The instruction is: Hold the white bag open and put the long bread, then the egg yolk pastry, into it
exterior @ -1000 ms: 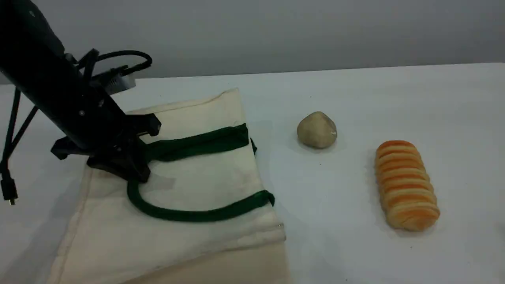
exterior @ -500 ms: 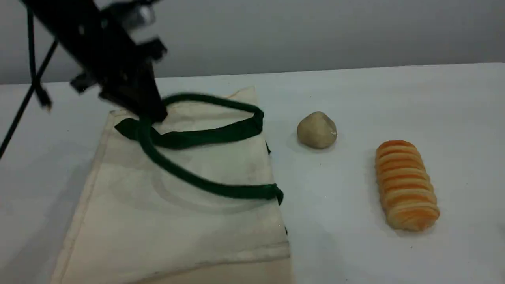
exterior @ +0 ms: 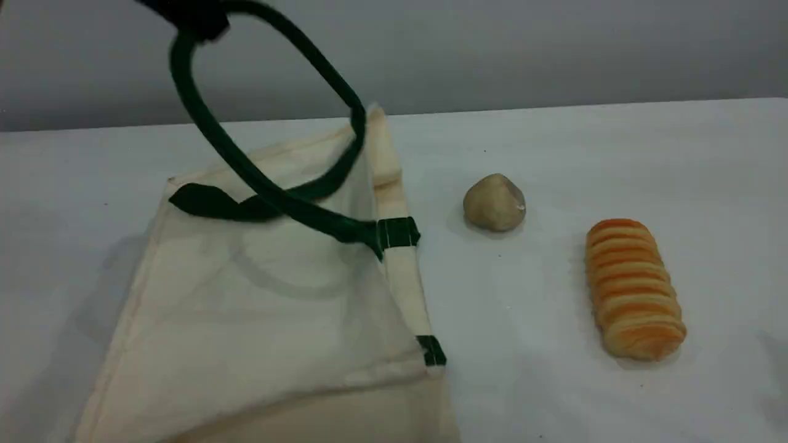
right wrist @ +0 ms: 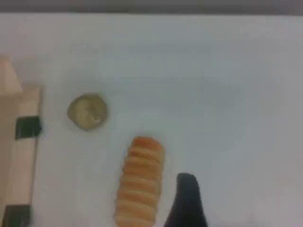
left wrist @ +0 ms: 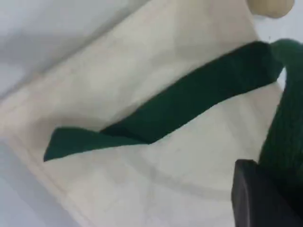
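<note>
Tool on my left arm [exterior: 198, 19] pinches the green strap handle [exterior: 246, 171] high over the white bag [exterior: 258, 307]. My right tool [right wrist: 187, 199] hangs spread near the long bread [exterior: 634, 289]; the egg yolk pastry [exterior: 494, 203] lies between bread and bag.

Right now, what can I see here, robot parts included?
cream-white canvas tote bag: one, cream-white, lying on the table's left
dark green strap handles: two, dark green, one raised off the bag, one flat on it
ridged golden-orange long bread: one, orange, on the table's right
round beige egg yolk pastry: one, beige, between bag and bread, touching neither
white table: one, white, under everything
left pincer: one, black, top left, shut on the raised handle
right pincer: one, black, open, above the table beside the bread
</note>
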Motion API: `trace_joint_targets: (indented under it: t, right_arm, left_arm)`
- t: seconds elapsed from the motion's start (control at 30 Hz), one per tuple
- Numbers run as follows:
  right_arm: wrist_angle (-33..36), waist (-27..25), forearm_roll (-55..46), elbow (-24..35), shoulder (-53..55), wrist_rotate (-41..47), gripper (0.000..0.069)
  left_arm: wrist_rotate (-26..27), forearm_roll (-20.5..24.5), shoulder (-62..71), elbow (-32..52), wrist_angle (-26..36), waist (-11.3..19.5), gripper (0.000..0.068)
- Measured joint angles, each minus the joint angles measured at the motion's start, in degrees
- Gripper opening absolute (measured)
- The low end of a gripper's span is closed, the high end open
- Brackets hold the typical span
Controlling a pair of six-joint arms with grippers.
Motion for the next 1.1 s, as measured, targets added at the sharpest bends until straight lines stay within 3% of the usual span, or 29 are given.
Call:
trace_joint_targets:
  t: [0.4, 1.1]
  right_arm:
    - [-0.5, 0.4, 1.7, 0.0, 8.9, -0.5, 0.051]
    - [0.6, 0.4, 16.6, 0.1, 20.6, -14.4, 0.051]
  left_arm:
    - [8.0, 1.9, -12.6, 0.0, 0.0, 0.0, 0.008]
    - [37.3, 1.8, -14.9, 0.0, -0.4, 0.0, 0.008]
